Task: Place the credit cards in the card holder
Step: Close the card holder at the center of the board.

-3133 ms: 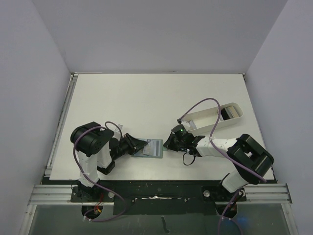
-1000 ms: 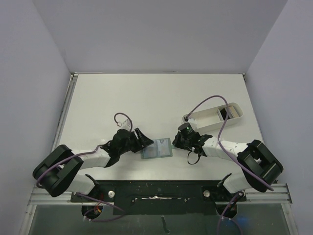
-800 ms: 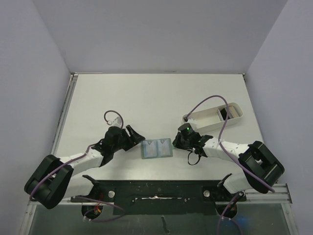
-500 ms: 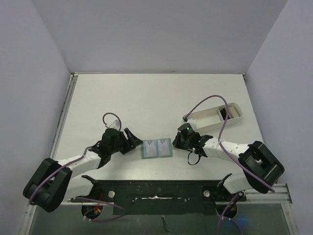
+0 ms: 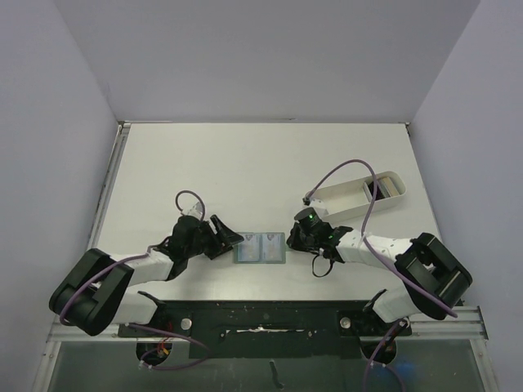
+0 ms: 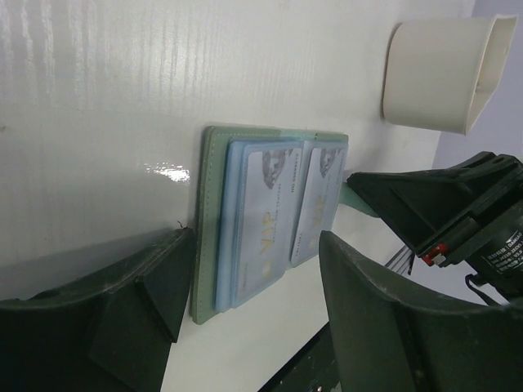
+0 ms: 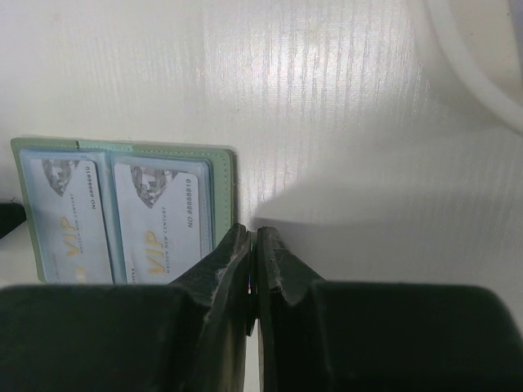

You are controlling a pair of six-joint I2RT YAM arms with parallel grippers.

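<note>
Left gripper (image 5: 232,241) stands partly open and empty just left of the card holder (image 5: 260,247), which lies spread flat; the right gripper (image 5: 292,238) sits closed at the holder's right edge.

Left wrist view — the fingers (image 6: 139,302) flank the holder's near edge, with two pale credit cards (image 6: 265,212) in its slots.

Right wrist view — the fingertips are pressed together with the holder's right edge between them; a white tray (image 7: 466,73) lies beyond.
</note>
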